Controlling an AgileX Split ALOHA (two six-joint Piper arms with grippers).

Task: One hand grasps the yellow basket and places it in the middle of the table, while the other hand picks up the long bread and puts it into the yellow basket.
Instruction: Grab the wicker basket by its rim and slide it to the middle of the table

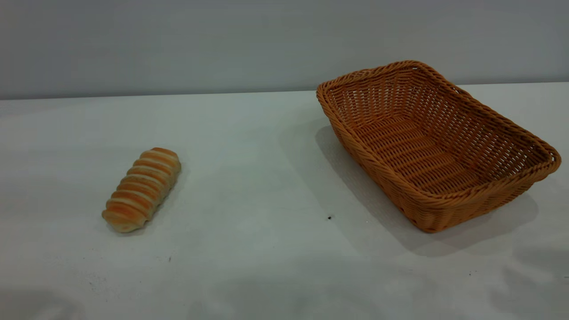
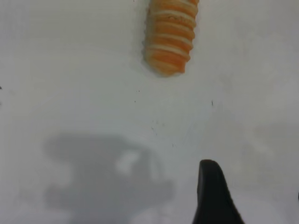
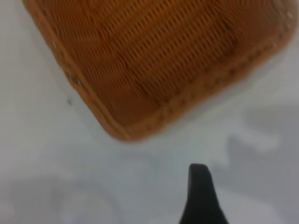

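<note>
The long bread [image 1: 142, 190] lies on the white table [image 1: 258, 178] at the left, golden-orange with cream stripes. One end of it shows in the left wrist view [image 2: 169, 39]. The yellow basket [image 1: 433, 146] stands empty at the right. A corner of it fills the right wrist view [image 3: 154, 60]. Neither gripper shows in the exterior view. My left gripper [image 2: 254, 186] hangs above bare table short of the bread, open and empty. One dark finger [image 2: 211, 196] shows, and the other is only a sliver at the frame edge. My right gripper [image 3: 247, 186] hovers above the table just outside the basket's corner, open and empty.
A plain grey wall runs behind the table's far edge. A few tiny dark specks [image 1: 329, 217] mark the tabletop between bread and basket. Arm shadows fall on the table near the front edge.
</note>
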